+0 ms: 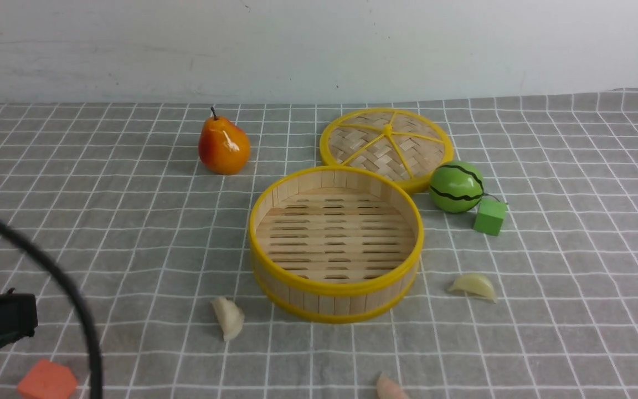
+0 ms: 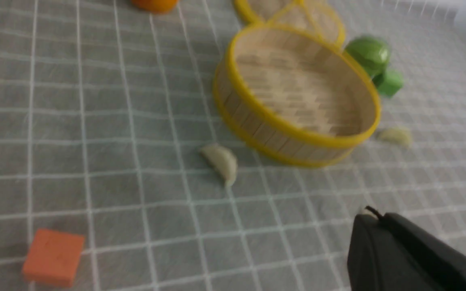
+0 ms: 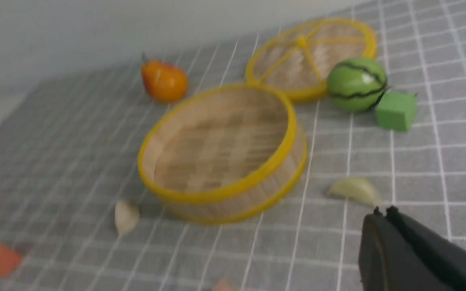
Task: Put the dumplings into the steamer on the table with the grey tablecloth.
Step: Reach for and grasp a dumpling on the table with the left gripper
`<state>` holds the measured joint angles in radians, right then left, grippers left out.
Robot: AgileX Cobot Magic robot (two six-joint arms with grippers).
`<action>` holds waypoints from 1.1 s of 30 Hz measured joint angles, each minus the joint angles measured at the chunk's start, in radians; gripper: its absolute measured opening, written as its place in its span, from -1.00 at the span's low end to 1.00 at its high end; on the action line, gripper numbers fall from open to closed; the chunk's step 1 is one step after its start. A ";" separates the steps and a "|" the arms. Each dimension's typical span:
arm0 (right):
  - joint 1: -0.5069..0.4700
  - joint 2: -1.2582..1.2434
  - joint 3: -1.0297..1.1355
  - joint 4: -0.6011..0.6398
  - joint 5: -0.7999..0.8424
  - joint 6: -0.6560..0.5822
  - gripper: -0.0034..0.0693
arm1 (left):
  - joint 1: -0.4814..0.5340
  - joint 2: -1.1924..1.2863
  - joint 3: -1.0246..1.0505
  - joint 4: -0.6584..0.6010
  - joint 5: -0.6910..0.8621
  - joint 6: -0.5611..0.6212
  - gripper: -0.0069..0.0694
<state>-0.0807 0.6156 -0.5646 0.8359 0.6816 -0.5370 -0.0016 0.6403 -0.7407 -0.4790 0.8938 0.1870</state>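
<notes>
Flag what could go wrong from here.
1. The white dumpling lies close to the steamer wall, so the left end effector may nudge the basket when it comes down.
2. The pink dumpling is cut off at the front view's lower edge and blurred in the right wrist view, so locating it may be poor.
3. The yellow-green dumpling is small and glossy and may slip out of a pinch.
</notes>
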 joint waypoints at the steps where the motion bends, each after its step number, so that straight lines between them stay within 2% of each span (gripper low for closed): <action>1: 0.008 0.080 -0.061 -0.039 0.098 -0.039 -0.96 | -0.008 0.070 -0.054 0.058 0.063 0.001 -0.86; 3: 0.026 0.156 -0.115 -0.065 0.183 -0.053 -0.96 | -0.028 0.115 -0.092 0.100 0.099 -0.002 -0.86; 4: 0.073 0.246 -0.175 -0.110 0.268 -0.057 -0.96 | -0.073 0.188 -0.132 0.171 0.149 -0.018 -0.86; 9: 0.250 0.436 -0.295 -0.272 0.390 -0.014 -0.96 | -0.258 0.369 -0.198 0.360 0.202 -0.116 -0.86; 10: 0.301 0.471 -0.309 -0.324 0.400 0.016 -0.95 | -0.317 0.427 -0.212 0.424 0.200 -0.161 -0.86; 13: 0.390 0.528 -0.328 -0.424 0.402 0.082 -0.95 | -0.404 0.526 -0.242 0.523 0.183 -0.280 -0.85; 16: 0.445 0.549 -0.329 -0.493 0.393 0.121 -0.94 | -0.452 0.649 -0.286 0.580 0.146 -0.408 -0.74; 20: 0.461 0.551 -0.332 -0.520 0.380 0.130 -0.94 | -0.462 0.793 -0.333 0.589 0.051 -0.505 -0.37; 23: 0.461 0.551 -0.332 -0.523 0.377 0.131 -0.93 | -0.462 0.894 -0.348 0.589 -0.054 -0.589 0.05; 27: 0.461 0.551 -0.332 -0.523 0.376 0.131 -0.92 | -0.462 0.992 -0.348 0.589 -0.156 -0.663 0.44; 29: 0.461 0.551 -0.333 -0.523 0.376 0.131 -0.92 | -0.462 1.043 -0.350 0.589 -0.208 -0.678 0.56; 33: 0.461 0.551 -0.333 -0.523 0.372 0.131 -0.91 | -0.462 1.133 -0.352 0.589 -0.308 -0.686 0.61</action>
<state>0.3801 1.1666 -0.8975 0.3129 1.0538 -0.4056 -0.4633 1.7738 -1.0932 0.1104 0.5859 -0.4987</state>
